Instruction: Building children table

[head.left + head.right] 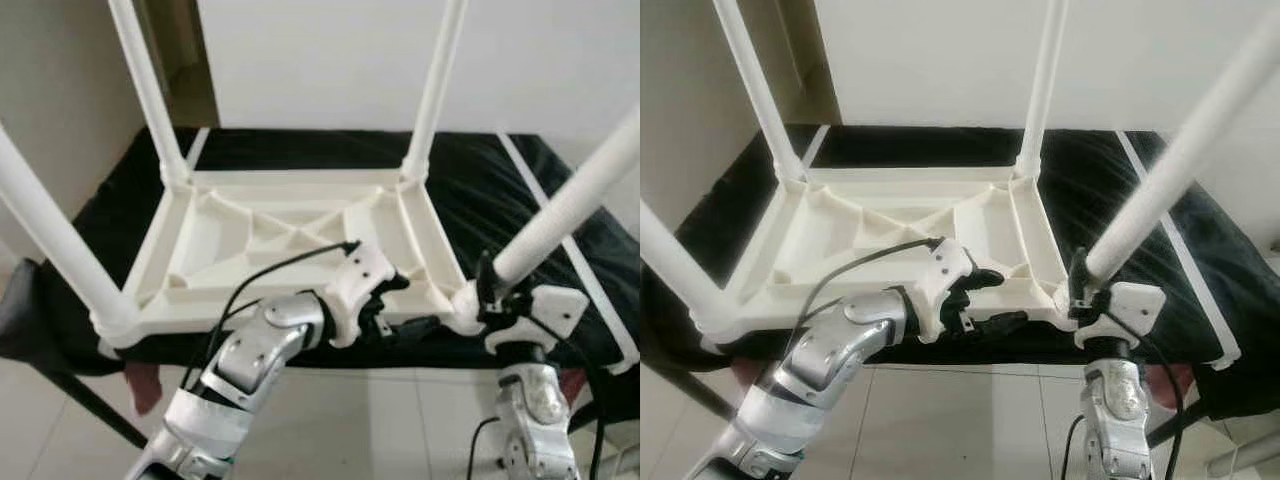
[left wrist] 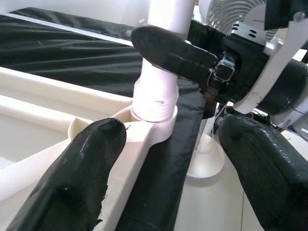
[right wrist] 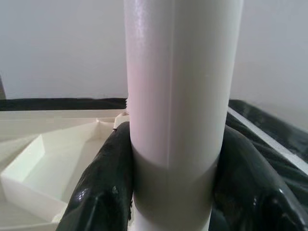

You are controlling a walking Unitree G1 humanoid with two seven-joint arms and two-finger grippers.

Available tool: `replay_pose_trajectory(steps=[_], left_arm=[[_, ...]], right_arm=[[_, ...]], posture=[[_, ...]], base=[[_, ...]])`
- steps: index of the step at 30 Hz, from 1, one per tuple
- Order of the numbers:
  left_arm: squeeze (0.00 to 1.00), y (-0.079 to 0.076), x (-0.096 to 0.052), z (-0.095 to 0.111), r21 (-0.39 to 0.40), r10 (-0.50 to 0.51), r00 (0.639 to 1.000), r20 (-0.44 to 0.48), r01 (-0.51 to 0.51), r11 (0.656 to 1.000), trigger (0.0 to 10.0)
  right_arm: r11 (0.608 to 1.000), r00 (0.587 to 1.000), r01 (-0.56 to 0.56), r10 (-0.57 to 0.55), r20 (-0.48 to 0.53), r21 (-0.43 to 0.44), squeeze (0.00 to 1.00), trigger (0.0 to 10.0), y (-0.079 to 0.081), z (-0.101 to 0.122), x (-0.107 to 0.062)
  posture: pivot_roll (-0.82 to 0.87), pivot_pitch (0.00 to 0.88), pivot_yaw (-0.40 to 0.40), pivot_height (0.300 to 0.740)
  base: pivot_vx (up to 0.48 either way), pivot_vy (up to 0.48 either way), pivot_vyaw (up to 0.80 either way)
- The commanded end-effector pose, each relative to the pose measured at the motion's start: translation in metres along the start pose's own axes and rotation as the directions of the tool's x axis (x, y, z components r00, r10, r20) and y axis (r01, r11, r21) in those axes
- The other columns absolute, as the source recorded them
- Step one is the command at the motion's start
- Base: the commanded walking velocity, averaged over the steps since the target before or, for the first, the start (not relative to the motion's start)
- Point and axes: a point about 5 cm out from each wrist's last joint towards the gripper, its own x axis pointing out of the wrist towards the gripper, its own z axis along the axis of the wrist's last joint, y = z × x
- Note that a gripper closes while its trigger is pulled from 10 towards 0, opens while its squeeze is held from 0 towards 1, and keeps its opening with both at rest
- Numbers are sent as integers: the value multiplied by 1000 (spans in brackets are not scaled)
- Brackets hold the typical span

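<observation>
A white plastic children's table lies upside down on a black-covered surface, with its legs pointing up. My right gripper is shut on the near right leg just above its corner socket. In the right wrist view both fingers press against that leg. My left gripper is open at the table's front rim, just left of that corner. In the left wrist view one of its fingers is over the rim and the other is outside it, with the leg's base ahead.
The other legs stand at the far left, far right and near left. The black cover with white stripes reaches the wall behind. Pale tiled floor lies below the front edge. A white fan stands beyond.
</observation>
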Motion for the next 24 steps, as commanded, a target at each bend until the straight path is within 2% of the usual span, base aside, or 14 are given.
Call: replay_pose_trajectory(steps=[1, 9, 13, 15, 16, 17, 20, 24], left_arm=[[0, 0, 0, 1, -3, 38, 999, -2, -38, 999, 10000], [0, -1, -1, 1, -3, 35, 999, 1, -35, 999, 10000], [0, -1, -1, 1, -5, 35, 999, 2, -35, 999, 10000], [0, -1, -1, 1, -5, 35, 999, 2, -35, 999, 10000], [0, -1, -1, 1, -5, 36, 999, 3, -36, 999, 10000], [0, -1, -1, 1, -5, 36, 999, 3, -36, 999, 10000], [0, -1, 0, 2, -5, 35, 999, 6, -35, 999, 10000], [0, -2, 0, 2, -4, 36, 999, 6, -36, 999, 10000]], right_arm=[[995, 984, -82, 72, -162, -61, 0, 10000, 9, -27, -13], [978, 973, -180, 162, -164, -103, 0, 10000, 13, -28, -14], [977, 970, -195, 180, -164, -84, 0, 10000, 15, -28, -15], [980, 969, -191, 179, -167, -59, 0, 10000, 15, -28, -15], [987, 969, -160, 158, -190, 3, 0, 10000, 13, -30, -13], [987, 969, -160, 158, -190, 3, 0, 10000, 13, -30, -13], [988, 968, -95, 119, -219, 121, 0, 10000, 10, -31, -10], [985, 967, -26, 68, -245, 171, 0, 10000, 4, -31, -8]], posture=[[-43, 36, 23, 740], [-43, 32, 22, 740], [-44, 31, 21, 740], [-44, 29, 21, 740], [-44, 27, 19, 740], [-44, 27, 19, 740], [-45, 26, 18, 740], [-44, 25, 16, 740]], base=[[0, 0, 0], [0, 0, 0], [0, 0, 0], [0, 0, 0], [0, 0, 0], [0, 0, 0], [0, 0, 0], [0, 0, 0]])
